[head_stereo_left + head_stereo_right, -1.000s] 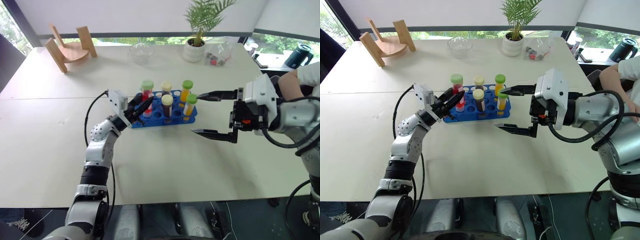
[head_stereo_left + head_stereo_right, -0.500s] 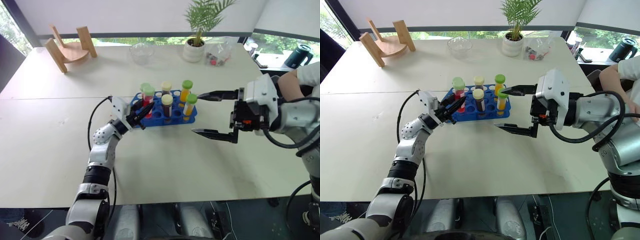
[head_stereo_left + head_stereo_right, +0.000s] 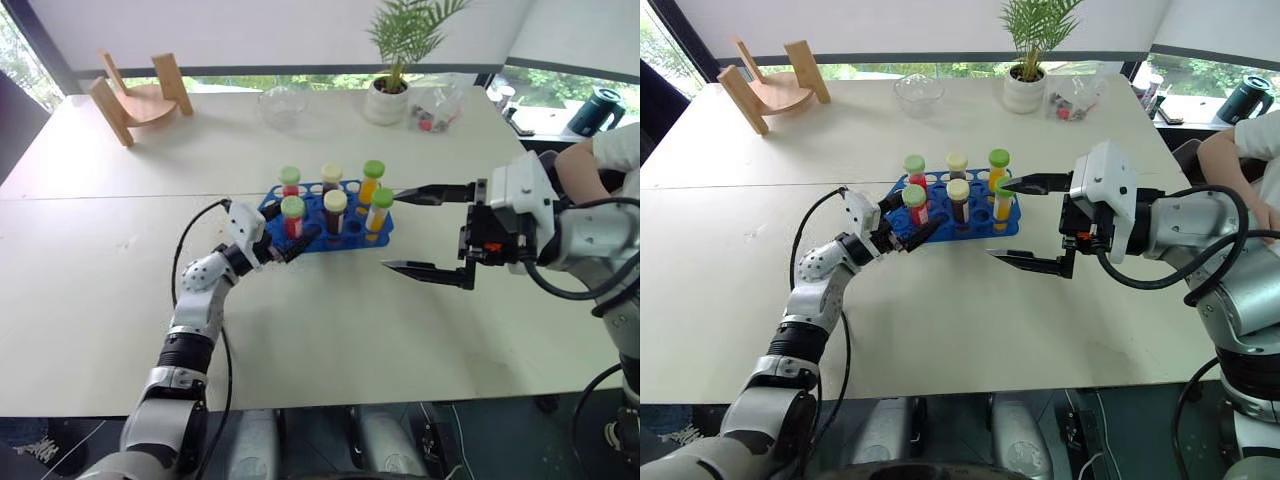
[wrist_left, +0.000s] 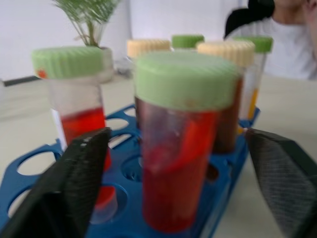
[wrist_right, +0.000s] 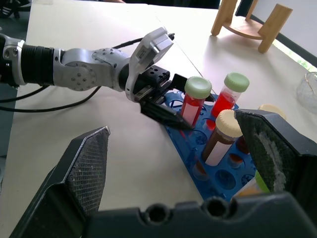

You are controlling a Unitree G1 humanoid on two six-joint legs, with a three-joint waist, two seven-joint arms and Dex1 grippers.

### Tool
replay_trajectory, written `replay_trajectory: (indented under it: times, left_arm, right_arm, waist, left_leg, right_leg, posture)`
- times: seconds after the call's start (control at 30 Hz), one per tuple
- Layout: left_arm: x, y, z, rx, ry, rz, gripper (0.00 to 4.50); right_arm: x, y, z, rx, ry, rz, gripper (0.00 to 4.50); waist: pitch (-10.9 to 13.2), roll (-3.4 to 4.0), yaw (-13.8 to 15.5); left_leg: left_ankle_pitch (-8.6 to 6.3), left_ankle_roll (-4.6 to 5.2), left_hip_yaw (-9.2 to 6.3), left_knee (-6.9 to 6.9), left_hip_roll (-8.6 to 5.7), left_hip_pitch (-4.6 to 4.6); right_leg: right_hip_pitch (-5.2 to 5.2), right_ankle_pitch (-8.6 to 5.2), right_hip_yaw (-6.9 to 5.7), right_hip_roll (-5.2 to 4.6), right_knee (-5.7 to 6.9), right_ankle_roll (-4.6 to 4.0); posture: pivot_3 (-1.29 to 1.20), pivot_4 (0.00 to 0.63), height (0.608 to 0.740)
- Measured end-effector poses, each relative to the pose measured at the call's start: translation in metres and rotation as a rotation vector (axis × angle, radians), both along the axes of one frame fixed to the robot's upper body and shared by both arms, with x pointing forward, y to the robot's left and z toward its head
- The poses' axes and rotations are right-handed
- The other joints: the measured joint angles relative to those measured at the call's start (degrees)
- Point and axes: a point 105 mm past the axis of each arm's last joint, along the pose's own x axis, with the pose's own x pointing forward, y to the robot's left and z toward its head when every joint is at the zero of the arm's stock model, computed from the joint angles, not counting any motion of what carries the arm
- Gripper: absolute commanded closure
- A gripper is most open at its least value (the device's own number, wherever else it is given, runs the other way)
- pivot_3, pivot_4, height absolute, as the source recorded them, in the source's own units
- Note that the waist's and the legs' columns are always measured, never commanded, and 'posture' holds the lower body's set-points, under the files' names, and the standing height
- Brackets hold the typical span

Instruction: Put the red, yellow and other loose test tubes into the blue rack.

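Observation:
The blue rack (image 3: 350,238) stands mid-table with several capped tubes upright in its holes. At its front left corner stands a red test tube with a green cap (image 3: 293,214), also close up in the left wrist view (image 4: 181,148). My left gripper (image 3: 290,228) is open around this tube, one finger on each side and apart from it. A second red tube (image 3: 290,181), two cream-capped dark tubes (image 3: 335,207) and two yellow tubes with green caps (image 3: 380,207) fill other holes. To the right of the rack my right gripper (image 3: 392,230) hovers open and holds nothing.
A wooden stand (image 3: 140,95) sits at the far left, with a glass bowl (image 3: 283,103), a potted plant (image 3: 392,95) and a plastic bag (image 3: 437,110) along the back. A person's arm (image 3: 600,160) shows at the right edge.
My left gripper came down with the red tube, set it into the rack's front left hole and opened. The right gripper has stayed where it was.

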Motion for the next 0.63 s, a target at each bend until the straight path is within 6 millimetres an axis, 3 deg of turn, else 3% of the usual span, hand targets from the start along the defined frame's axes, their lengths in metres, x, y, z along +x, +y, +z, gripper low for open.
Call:
replay_trajectory:
  times: [0.07, 0.17, 0.27, 0.4, 0.63]
  left_arm:
    - [-0.004, 0.013, 0.004, 0.081, -0.003, -0.002, 0.03]
    - [-0.012, 0.042, 0.036, 0.185, -0.026, 0.018, 0.03]
    - [-0.036, 0.067, 0.064, 0.239, 0.018, 0.009, 0.03]
    - [-0.081, 0.092, 0.056, 0.322, 0.221, -0.04, 0.03]
    - [-0.122, 0.097, 0.064, 0.33, 0.337, -0.089, 0.03]
  right_arm:
    - [0.0, -0.001, -0.002, -0.001, 0.006, -0.004, 0.0]
    - [0.001, -0.005, -0.008, 0.001, 0.035, -0.023, 0.0]
    - [0.004, -0.013, -0.011, 0.012, 0.062, -0.062, 0.0]
    - [0.009, -0.025, -0.016, 0.026, 0.099, -0.113, 0.0]
    - [0.016, -0.033, -0.021, 0.034, 0.126, -0.149, 0.0]
  waist:
    - [0.01, -0.01, -0.12]
    - [0.02, -0.02, -0.08]
    - [0.01, 0.02, -0.23]
    - [0.04, 0.01, -0.46]
    - [0.06, 0.02, -0.15]
  left_leg:
    - [0.0, 0.0, -0.01, -0.03, 0.04, -0.01]
    - [0.0, 0.0, -0.02, -0.08, 0.06, -0.02]
    - [-0.01, 0.01, 0.03, -0.11, 0.06, -0.01]
    - [-0.02, 0.02, 0.03, -0.17, 0.09, 0.0]
    - [-0.01, 0.01, 0.13, -0.1, 0.08, 0.01]
  right_leg:
    - [-0.02, 0.0, 0.0, 0.03, 0.0, -0.01]
    - [-0.06, -0.01, -0.04, 0.01, 0.02, -0.02]
    - [-0.05, -0.02, -0.02, -0.05, 0.0, -0.01]
    - [-0.08, -0.12, -0.03, -0.05, -0.01, -0.2]
    - [-0.07, -0.2, 0.01, -0.09, -0.09, -0.34]
  posture:
    - [0.0, 0.15, 0.74]
    - [0.0, 0.15, 0.74]
    - [0.0, 0.15, 0.74]
    - [0.0, 0.15, 0.74]
    - [0.0, 0.15, 0.74]
